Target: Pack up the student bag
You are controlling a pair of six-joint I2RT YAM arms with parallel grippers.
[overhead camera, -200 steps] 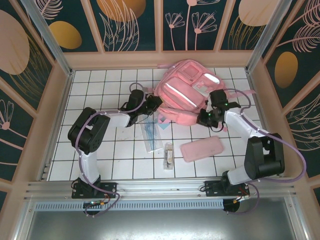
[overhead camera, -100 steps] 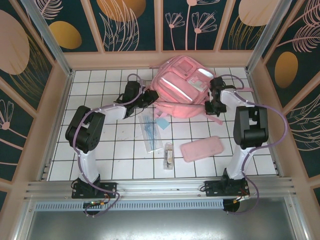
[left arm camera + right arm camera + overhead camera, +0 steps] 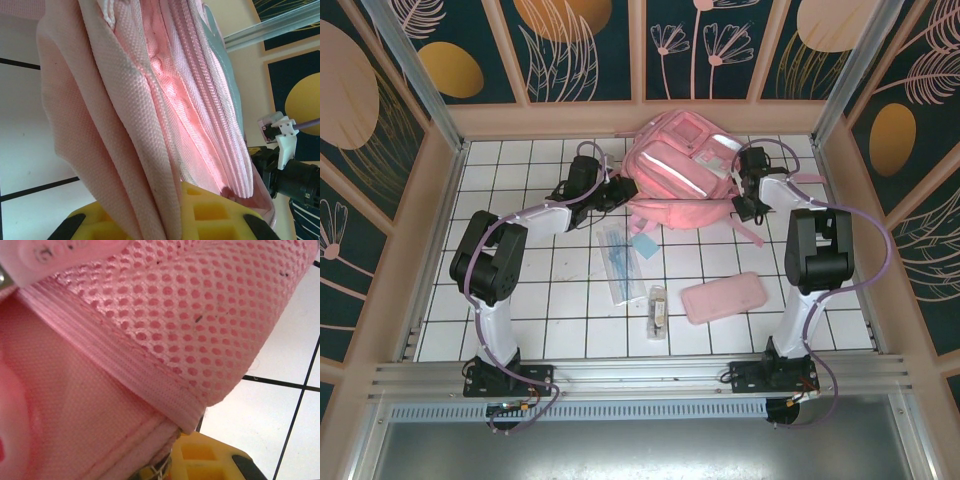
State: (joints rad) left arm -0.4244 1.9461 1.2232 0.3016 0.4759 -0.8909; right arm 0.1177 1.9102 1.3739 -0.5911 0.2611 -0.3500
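Having slid rearward: student bag [image 3: 680,172] in left fingers [image 3: 210,212], right fingers [image 3: 205,454]

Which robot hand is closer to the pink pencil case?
Right. The right gripper is just beyond the pencil case, on the bag; the left gripper is across the bag.

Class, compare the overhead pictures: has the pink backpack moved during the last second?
Yes. The student bag has shifted toward the far wall, widening its gap from the unmoved pencil case.
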